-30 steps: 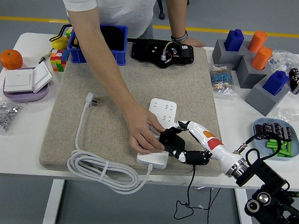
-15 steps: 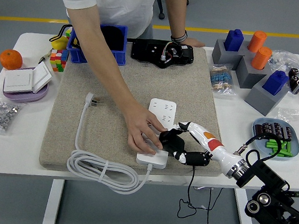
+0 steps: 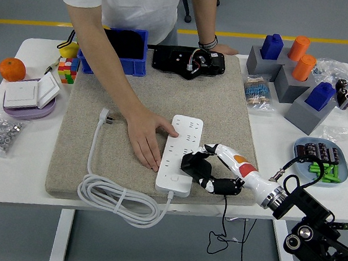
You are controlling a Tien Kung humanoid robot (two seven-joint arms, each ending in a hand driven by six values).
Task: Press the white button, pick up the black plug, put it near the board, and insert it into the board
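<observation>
The white power board (image 3: 180, 150) lies on the beige mat (image 3: 226, 111), its near end toward me. My right hand (image 3: 199, 170) reaches in from the lower right and is shut on the black plug (image 3: 192, 163). It holds the plug against the board's right edge near the near end. The plug's thin black cable (image 3: 222, 226) hangs down over the table edge. A person's hand (image 3: 143, 136) lies flat on the mat, touching the board's left side. The white button shows near the board's near end. My left arm is out of view.
The board's white cord (image 3: 117, 196) lies coiled at the mat's near-left corner, its white plug (image 3: 105, 117) further back. A blue bin (image 3: 123, 50) and a black device (image 3: 190, 60) stand at the back. Grey blocks (image 3: 291, 77) and a blue plate (image 3: 320, 159) are on the right.
The person's hand has slid left, off the board's near end to its left side, uncovering the board. My right hand with the plug has shifted slightly toward me and left.
</observation>
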